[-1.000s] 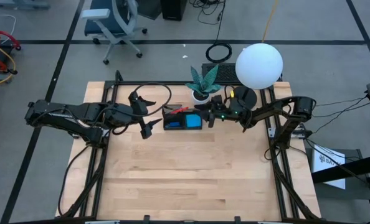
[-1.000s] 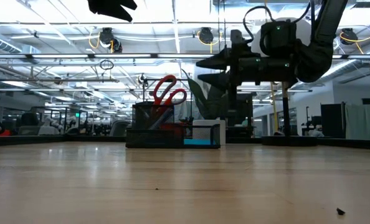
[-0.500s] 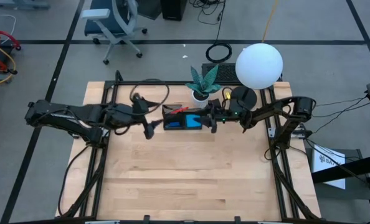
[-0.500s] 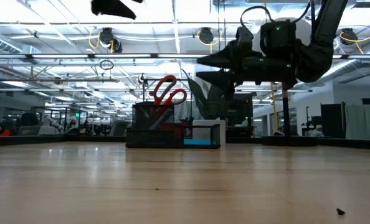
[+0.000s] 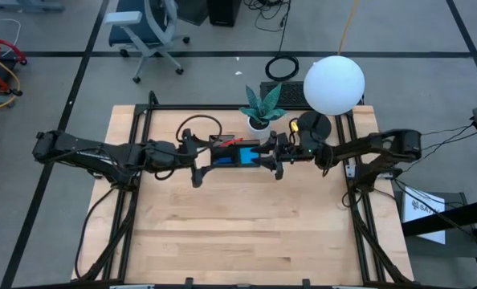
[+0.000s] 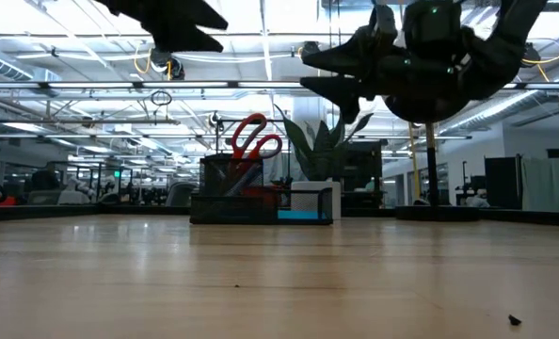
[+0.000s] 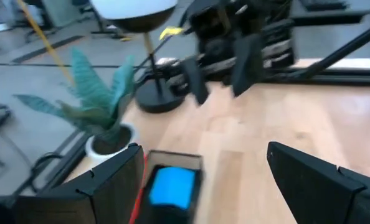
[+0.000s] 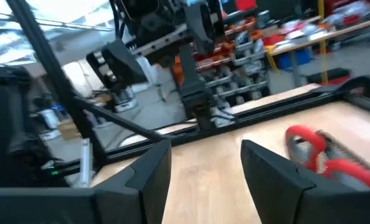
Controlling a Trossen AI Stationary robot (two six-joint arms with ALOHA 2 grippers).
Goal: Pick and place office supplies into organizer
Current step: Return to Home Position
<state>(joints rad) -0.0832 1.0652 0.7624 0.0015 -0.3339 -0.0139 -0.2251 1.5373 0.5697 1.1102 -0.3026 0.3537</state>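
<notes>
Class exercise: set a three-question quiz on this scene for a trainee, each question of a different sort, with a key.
1. Fill in: the left tool and the right tool hover on either side of the organizer with fingers ____.
2. The blue pad is: A) inside the organizer; B) held by the left tool; C) held by the right tool.
3. True or false: the red-handled scissors lie flat beside the organizer.
Key: 1 open; 2 A; 3 false, they stand upright in it.
</notes>
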